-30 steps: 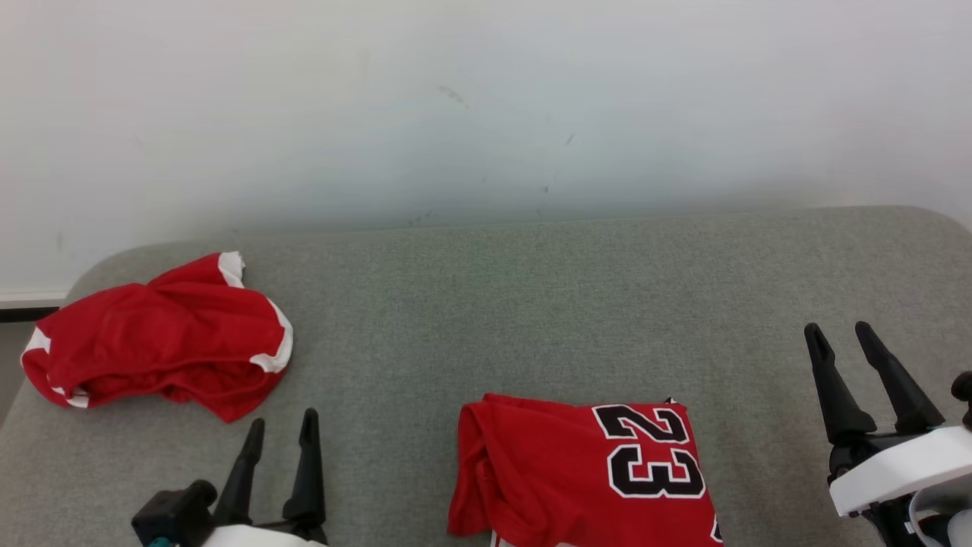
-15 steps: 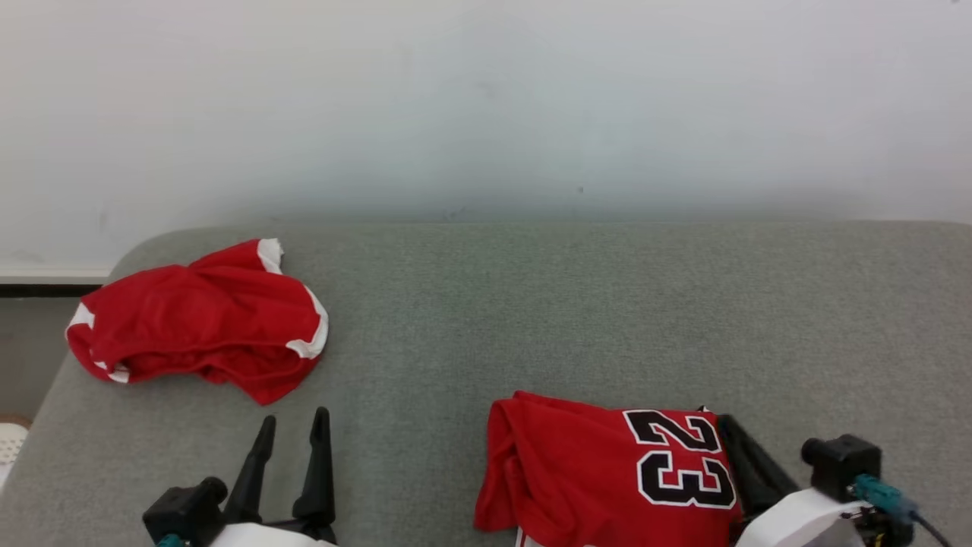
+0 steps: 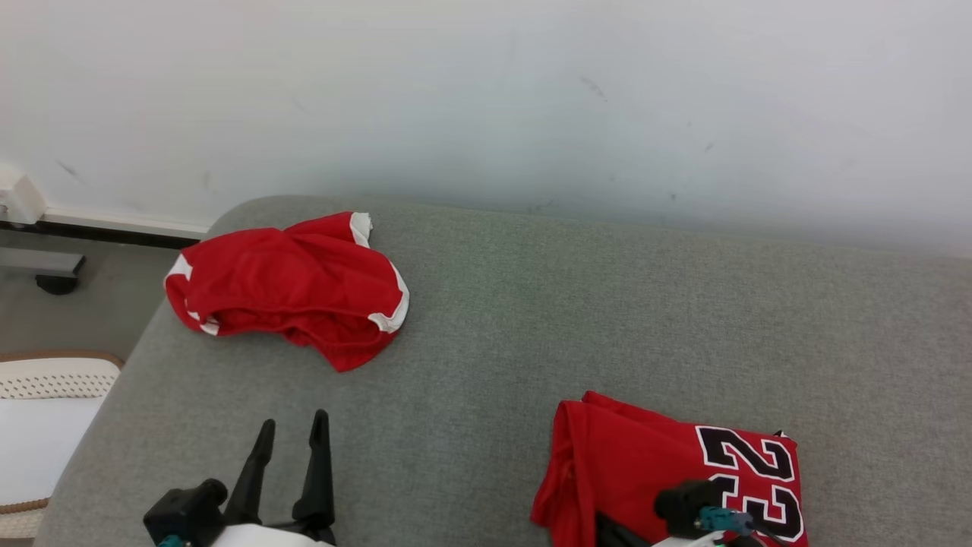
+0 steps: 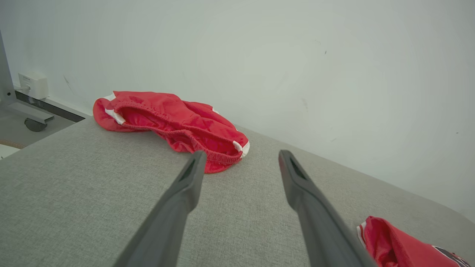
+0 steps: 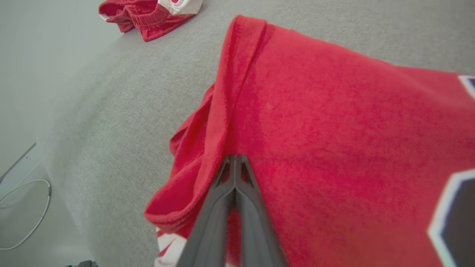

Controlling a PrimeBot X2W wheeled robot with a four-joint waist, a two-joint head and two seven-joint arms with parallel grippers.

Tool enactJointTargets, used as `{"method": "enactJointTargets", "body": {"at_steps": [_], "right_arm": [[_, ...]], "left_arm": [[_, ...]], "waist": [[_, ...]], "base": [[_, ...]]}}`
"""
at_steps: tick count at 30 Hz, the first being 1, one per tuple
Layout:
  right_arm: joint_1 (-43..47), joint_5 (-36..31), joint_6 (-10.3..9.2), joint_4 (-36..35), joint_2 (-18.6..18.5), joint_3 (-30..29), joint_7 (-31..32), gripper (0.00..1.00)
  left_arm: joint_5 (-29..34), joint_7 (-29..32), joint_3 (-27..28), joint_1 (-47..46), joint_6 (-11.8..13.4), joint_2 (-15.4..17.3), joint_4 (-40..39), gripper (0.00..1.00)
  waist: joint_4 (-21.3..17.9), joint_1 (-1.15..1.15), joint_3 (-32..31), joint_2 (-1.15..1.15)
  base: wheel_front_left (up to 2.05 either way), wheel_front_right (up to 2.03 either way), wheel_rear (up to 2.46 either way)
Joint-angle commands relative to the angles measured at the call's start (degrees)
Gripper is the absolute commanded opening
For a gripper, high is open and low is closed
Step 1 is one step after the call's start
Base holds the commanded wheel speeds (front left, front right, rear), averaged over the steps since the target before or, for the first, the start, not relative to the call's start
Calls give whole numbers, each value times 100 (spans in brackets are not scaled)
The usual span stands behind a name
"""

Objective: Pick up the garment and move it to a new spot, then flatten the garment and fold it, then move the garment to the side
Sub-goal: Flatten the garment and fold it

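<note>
Bare grey fabric surface (image 3: 577,304) lies open between crumpled red white-trimmed shorts (image 3: 288,277) (far left) and folded red numbered jersey (image 3: 630,456); pale wall (image 3: 486,91) seemingly closes the rear.

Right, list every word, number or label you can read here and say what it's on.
"23": black digits edged in white, on the folded red jersey.
Right wrist view: a slice of a black, white-edged digit at the picture's edge, cut off, not readable.
The red shorts: no text to be seen.
</note>
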Motion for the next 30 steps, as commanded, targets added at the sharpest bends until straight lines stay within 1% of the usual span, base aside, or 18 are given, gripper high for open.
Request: {"method": "enactJointTargets", "body": {"at_steps": [1,5,8,10,12,15,18,19,20,21,22,23,26,30], "right_arm": [[-50,129,-11,12,3,164,-29,0],[-130,562,-11,-129,11,1039,-69,0],[-237,914,-11,-280,0,1383,-217,0],[-319,1044,-11,-337,-27,1436,-384,0],[-394,1167,-11,-414,-133,1417,-562,0],[-521,1256,-11,-600,-348,1255,-833,0],[-579,1234,-11,-812,-637,947,-1114,0],[-592,1199,-11,-893,-736,824,-1198,9],[-602,1159,-11,-962,-828,682,-1269,22],[-610,1100,-11,-1051,-927,542,-1326,38],[-607,1048,-11,-1127,-1011,377,-1373,51],[-588,1004,-11,-1208,-1087,219,-1418,100],[-491,720,-11,-1462,-1293,-293,-1514,100],[-235,294,-11,-1740,-1426,-1029,-1606,100]], "left_arm": [[25,0,15,-19,-13,20,5,100],[18,0,21,-13,-14,20,24,100],[18,0,33,2,11,20,-10,100],[42,0,51,10,6,20,-29,100],[60,1,71,31,8,21,-45,100],[87,1,91,66,11,21,-79,100],[139,1,123,83,-1,20,-131,100],[143,1,141,84,-1,20,-161,100],[156,1,153,91,-1,19,-190,100],[167,1,170,102,1,19,-216,100],[175,1,186,110,6,20,-245,100],[179,1,196,115,12,19,-279,100],[181,1,253,133,55,20,-366,100],[237,1,262,130,72,19,-420,100]], "waist": [[40,0,4,0],[45,0,0,0],[-23,0,2,0],[-96,0,3,0],[-182,0,-5,0],[-335,0,-32,0],[-514,0,-67,0],[-577,0,-77,0],[-643,0,-89,0],[-712,0,-97,0],[-782,0,-101,0],[-849,0,-104,0],[-1037,0,-101,0],[-1241,0,-88,0]], "base": [[0,0,0],[0,0,0],[0,0,0],[0,0,0],[0,0,0],[0,0,0],[0,0,0],[0,0,0],[0,0,0],[0,0,0],[0,0,0],[0,0,0],[0,0,0],[0,0,0]]}}
